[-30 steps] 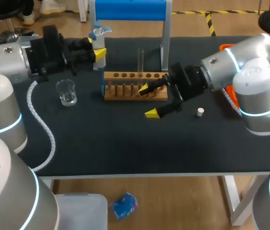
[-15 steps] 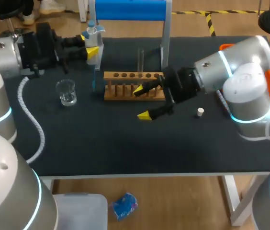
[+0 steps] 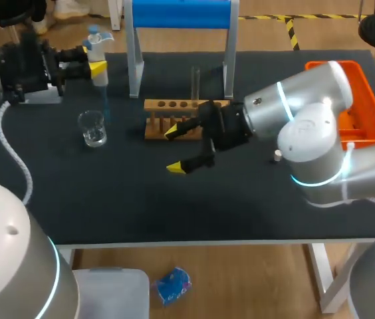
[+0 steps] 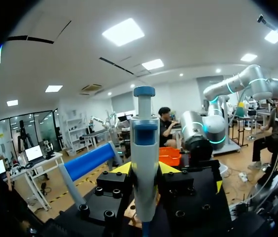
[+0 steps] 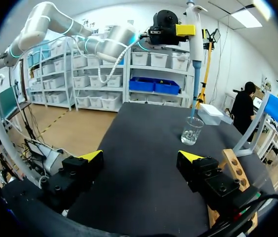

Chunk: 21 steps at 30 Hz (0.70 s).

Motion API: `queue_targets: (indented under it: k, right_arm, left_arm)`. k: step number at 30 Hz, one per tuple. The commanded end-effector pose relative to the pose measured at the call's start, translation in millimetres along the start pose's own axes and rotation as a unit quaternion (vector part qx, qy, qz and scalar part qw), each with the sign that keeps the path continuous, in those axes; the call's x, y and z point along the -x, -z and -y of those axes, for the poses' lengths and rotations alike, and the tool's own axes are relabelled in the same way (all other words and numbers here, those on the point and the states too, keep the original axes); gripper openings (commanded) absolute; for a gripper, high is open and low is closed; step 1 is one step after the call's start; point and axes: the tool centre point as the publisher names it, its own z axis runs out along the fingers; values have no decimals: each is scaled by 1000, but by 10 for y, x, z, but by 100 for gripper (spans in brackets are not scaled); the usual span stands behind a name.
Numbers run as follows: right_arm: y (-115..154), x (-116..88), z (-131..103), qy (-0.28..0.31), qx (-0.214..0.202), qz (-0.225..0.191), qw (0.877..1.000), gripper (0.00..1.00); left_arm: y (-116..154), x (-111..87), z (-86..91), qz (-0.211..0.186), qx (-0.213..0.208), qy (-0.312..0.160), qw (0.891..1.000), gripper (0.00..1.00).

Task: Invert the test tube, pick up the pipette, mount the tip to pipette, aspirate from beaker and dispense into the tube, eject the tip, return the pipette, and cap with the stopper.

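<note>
Left arm: swings back toward the left rear corner, left claw (image 3: 94,67) clamped on the pipette (image 3: 98,48), which stands upright with its tip near the beaker (image 3: 92,127).
Right arm: slides left along the front of the wooden rack (image 3: 174,105); right claw (image 3: 174,151) is spread wide, holding nothing.
Test tube (image 3: 196,83): upright at the rack, unmoved.
Stopper (image 3: 278,155): stays on the worktop (image 3: 174,206), just beside the right arm.
Worktop: dark mat; orange tray (image 3: 357,100) at the right rear is now uncovered.

The table holds one pipette (image 3: 95,41), one glass beaker (image 3: 92,129), one wooden rack (image 3: 157,105), one test tube (image 3: 196,83), one white stopper (image 3: 277,155) and one orange tray (image 3: 359,109).
</note>
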Motion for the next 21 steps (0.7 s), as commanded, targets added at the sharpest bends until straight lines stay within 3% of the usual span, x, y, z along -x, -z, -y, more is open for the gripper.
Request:
queue_targets:
  k: [1,11,21]
  right_arm:
    - [-208,67,2,-3,-6,-1,1000,100]
    - [-443,123,22,-10,-10,-11,1000,100]
    - [-495,273,59,-19,-27,-8,999,100]
  left_arm:
    - [69,84,-39,-3,2,1,1000,0]
    - [177,325,-245,11,7,6,1000,0]
    - [187,535,-419,19,14,4,1000,0]
